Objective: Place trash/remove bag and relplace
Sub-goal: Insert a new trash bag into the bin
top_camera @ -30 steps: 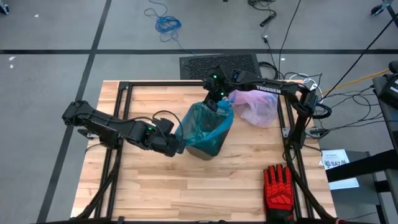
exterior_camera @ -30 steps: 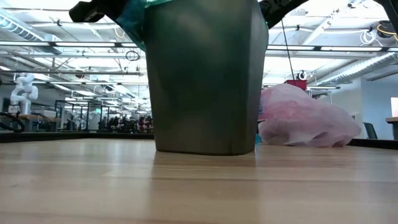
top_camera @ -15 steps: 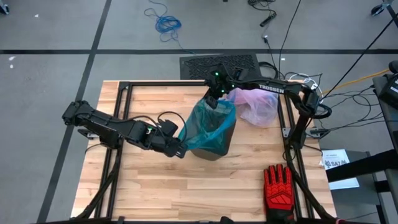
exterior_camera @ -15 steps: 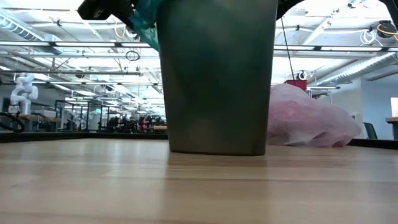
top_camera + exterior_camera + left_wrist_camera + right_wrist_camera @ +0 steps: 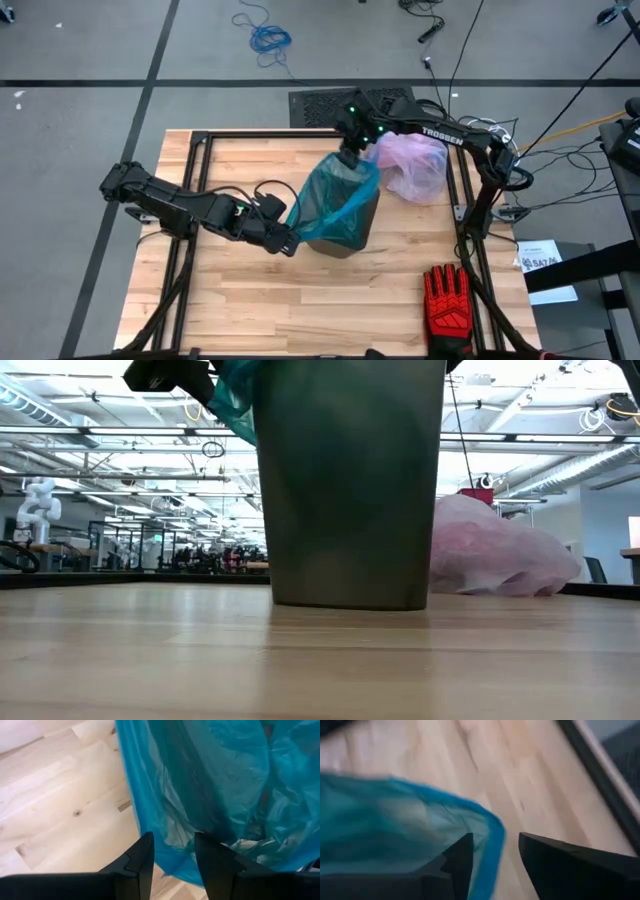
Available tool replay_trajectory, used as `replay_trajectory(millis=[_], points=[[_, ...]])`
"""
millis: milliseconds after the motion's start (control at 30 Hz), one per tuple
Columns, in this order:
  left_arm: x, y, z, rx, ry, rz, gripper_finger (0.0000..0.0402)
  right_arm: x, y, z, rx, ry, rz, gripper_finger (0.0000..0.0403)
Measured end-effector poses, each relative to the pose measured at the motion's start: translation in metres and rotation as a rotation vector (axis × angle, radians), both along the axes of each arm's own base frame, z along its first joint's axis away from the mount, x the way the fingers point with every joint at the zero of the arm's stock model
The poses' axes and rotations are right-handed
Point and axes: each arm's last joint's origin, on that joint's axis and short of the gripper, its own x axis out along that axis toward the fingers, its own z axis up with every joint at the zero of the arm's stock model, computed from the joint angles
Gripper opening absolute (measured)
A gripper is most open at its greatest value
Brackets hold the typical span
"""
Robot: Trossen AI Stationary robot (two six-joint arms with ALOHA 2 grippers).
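A dark bin (image 5: 348, 228) stands upright on the table's middle, lined with a translucent teal-green bag (image 5: 330, 198) whose rim drapes over its left side. My left gripper (image 5: 291, 241) is open at that draped side, with teal film (image 5: 172, 837) between its fingers. My right gripper (image 5: 353, 152) is open over the bin's far rim, the teal bag's edge (image 5: 495, 832) in its gap. The pinkish bag (image 5: 414, 167) lies slumped on the table to the bin's far right. The trash is out of view. My left gripper comes steeply down from the table's left, and the hanging teal film runs between its open fingers (image 5: 142, 857). I cannot tell whether either finger touches it. My right gripper points down from above. The teal bag's rim edge crosses the gap beside one finger (image 5: 462, 855), and touching cannot be told.
A red-and-black work glove (image 5: 447, 300) lies at the near right of the table. The table's black frame rails (image 5: 197, 180) run along its left and right sides. The low view shows the bin (image 5: 350, 490) and the pink bag (image 5: 500, 555) behind it.
Both grippers have opened and let go of the teal bag, the left first. The bin has slid a little toward the table's right edge. My right gripper has gone a little toward the far edge. The teal rim now hangs slack over the bin.
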Motion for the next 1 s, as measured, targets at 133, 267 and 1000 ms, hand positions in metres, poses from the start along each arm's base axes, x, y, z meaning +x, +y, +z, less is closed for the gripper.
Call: replay_trajectory(millis=[133, 267, 1000], points=[[0.000, 0.000, 0.000, 0.000, 0.002, 0.001, 0.0137, -0.009, 0.000, -0.023, 0.056, 0.104, 0.004, 0.0161], [-0.001, 0.000, 0.000, 0.002, 0.009, 0.001, 0.0137, -0.017, 0.001, -0.049, 0.131, 0.166, 0.009, 0.0160], [-0.003, -0.004, -0.001, 0.009, 0.018, -0.020, 0.0137, -0.074, 0.087, 0.084, -0.041, -0.221, 0.271, 0.0143]])
